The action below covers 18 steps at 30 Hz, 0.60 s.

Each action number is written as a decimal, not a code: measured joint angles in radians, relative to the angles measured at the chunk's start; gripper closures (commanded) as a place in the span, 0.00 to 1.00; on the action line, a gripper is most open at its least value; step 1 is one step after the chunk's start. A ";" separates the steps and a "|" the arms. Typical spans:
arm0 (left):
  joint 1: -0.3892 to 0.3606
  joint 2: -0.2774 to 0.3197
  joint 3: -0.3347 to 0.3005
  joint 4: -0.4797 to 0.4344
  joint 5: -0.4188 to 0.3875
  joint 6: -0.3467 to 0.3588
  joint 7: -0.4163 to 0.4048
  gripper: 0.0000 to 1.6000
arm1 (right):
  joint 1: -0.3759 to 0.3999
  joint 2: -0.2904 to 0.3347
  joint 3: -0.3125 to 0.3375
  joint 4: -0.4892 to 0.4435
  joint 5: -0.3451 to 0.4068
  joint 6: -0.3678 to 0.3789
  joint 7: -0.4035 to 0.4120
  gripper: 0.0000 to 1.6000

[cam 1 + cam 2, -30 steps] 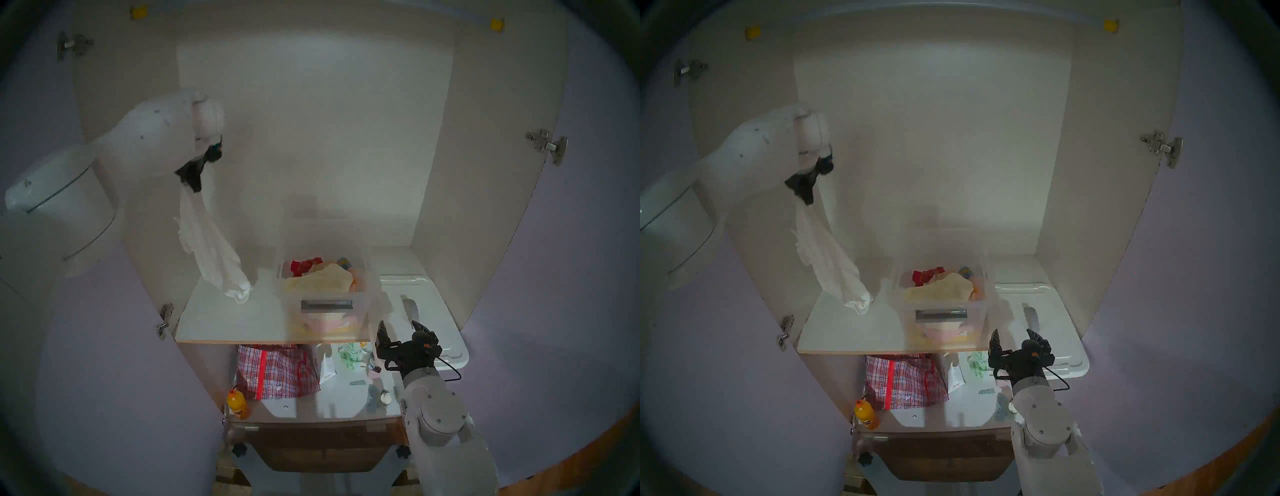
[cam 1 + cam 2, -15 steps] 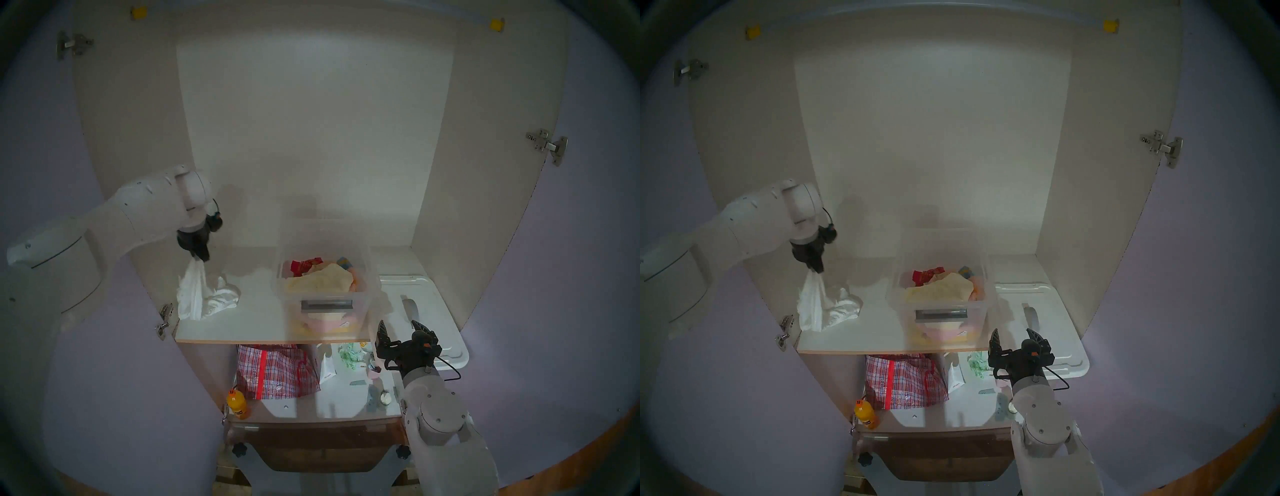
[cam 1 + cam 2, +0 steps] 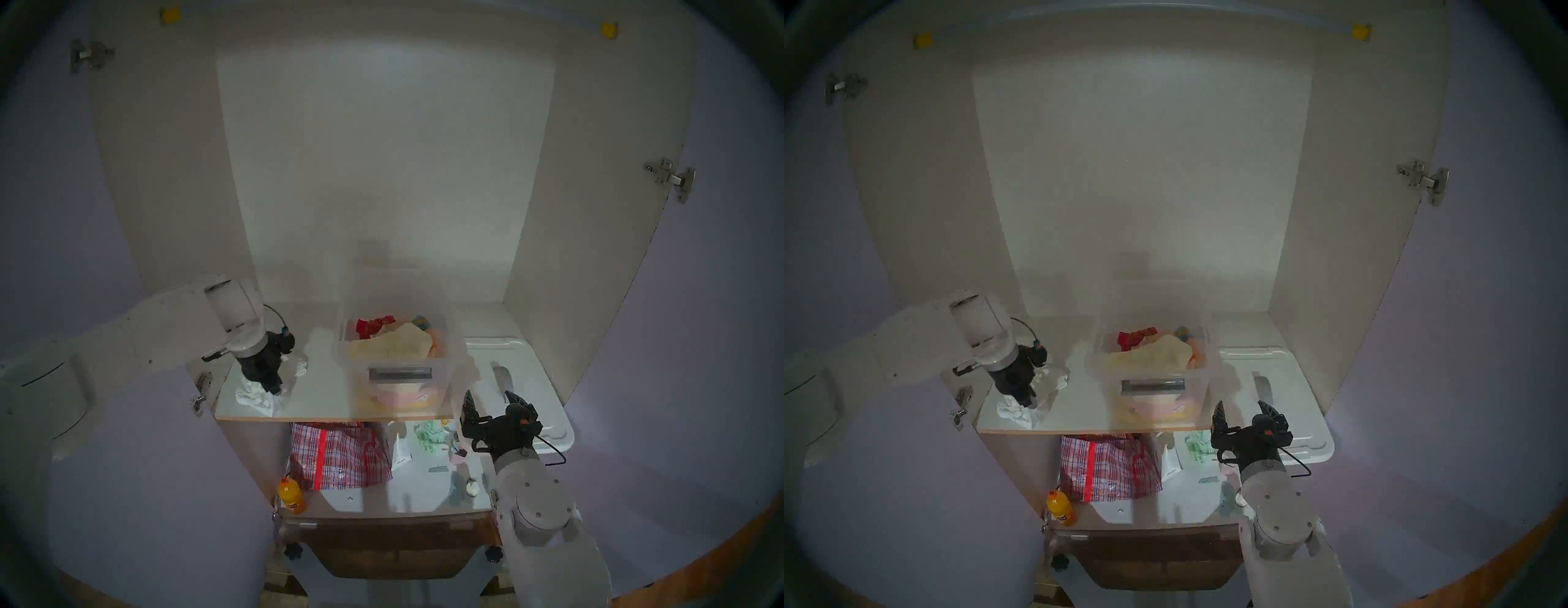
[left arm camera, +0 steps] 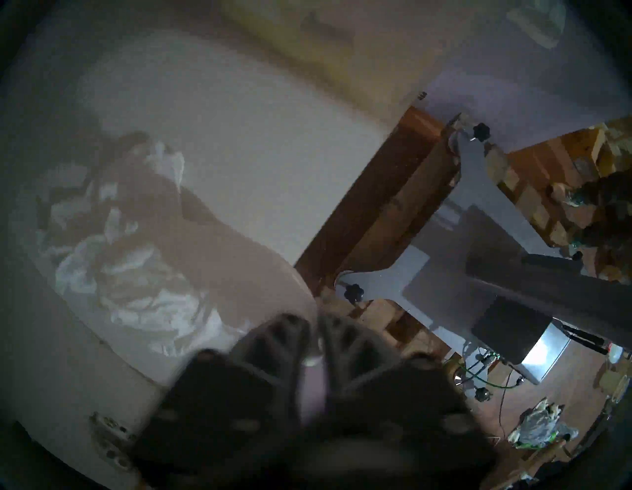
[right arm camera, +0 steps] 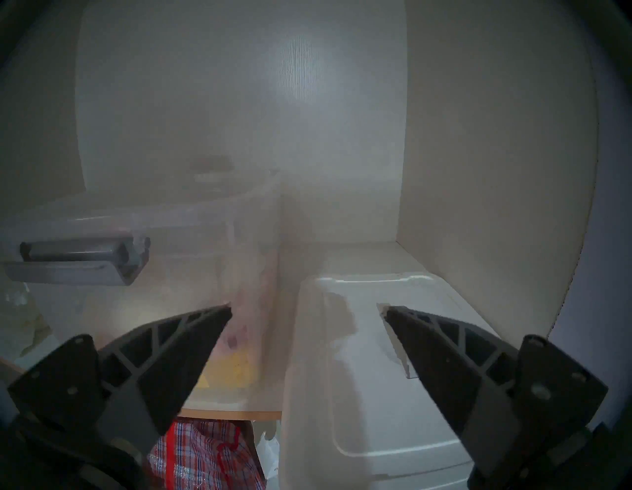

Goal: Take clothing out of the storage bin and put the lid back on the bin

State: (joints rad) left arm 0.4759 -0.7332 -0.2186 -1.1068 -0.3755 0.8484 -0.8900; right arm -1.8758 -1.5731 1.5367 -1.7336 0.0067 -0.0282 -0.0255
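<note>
The clothing (image 3: 254, 399), a white wrinkly garment, lies crumpled on the upper shelf left of the storage bin; it also shows in the head right view (image 3: 1015, 414) and the left wrist view (image 4: 136, 284). My left gripper (image 3: 275, 387) is down on it, fingers nearly together and blurred in the wrist view (image 4: 312, 323), seemingly still pinching cloth. The clear storage bin (image 3: 449, 361) stands open mid-shelf with its grey handle in front. The white lid (image 3: 534, 382) lies flat right of the bin. My right gripper (image 3: 490, 395) is open and empty, at the lid's front left (image 5: 305, 308).
A pale yellow cloth (image 3: 394, 344) and a red item (image 3: 373, 327) lie in the bin. On the lower shelf are a red-checked bag (image 3: 339, 454) and an orange bottle (image 3: 290, 496). Cabinet side walls close in the shelf; a door hinge (image 3: 203, 386) sits by the left gripper.
My left arm has come down from high up, lowering the hanging garment onto the shelf left of the bin, where it now lies in a heap. The right arm has not moved.
</note>
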 measured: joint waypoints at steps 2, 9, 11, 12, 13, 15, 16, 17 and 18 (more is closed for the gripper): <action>0.032 0.040 -0.036 -0.031 -0.006 -0.019 0.033 0.00 | 0.028 -0.002 0.001 0.022 -0.003 0.001 -0.007 0.00; 0.152 0.173 -0.165 -0.282 -0.054 -0.107 0.187 0.00 | 0.152 -0.004 0.001 0.145 -0.043 0.024 -0.053 0.00; 0.182 0.202 -0.195 -0.336 -0.080 -0.127 0.248 0.00 | 0.182 -0.001 0.002 0.176 -0.063 0.032 -0.068 0.00; 0.201 0.219 -0.215 -0.366 -0.098 -0.143 0.285 0.00 | 0.193 0.005 0.003 0.190 -0.071 0.032 -0.071 0.00; 0.218 0.236 -0.233 -0.394 -0.118 -0.152 0.317 0.00 | 0.202 0.011 0.006 0.206 -0.077 0.031 -0.075 0.00; 0.245 0.264 -0.260 -0.435 -0.151 -0.169 0.370 0.00 | 0.212 0.010 0.011 0.223 -0.085 0.030 -0.094 0.00; 0.272 0.290 -0.288 -0.469 -0.194 -0.189 0.420 0.00 | 0.233 0.013 0.012 0.255 -0.103 0.027 -0.109 0.00; 0.284 0.300 -0.300 -0.480 -0.212 -0.197 0.442 0.00 | 0.244 0.014 0.012 0.270 -0.109 0.027 -0.115 0.00; 0.302 0.316 -0.317 -0.485 -0.234 -0.211 0.471 0.00 | 0.256 0.016 0.012 0.283 -0.115 0.027 -0.119 0.00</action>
State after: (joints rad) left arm 0.7783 -0.4175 -0.5360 -1.5915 -0.6099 0.6372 -0.4191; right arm -1.6193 -1.5570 1.5489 -1.4508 -0.1087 -0.0008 -0.1447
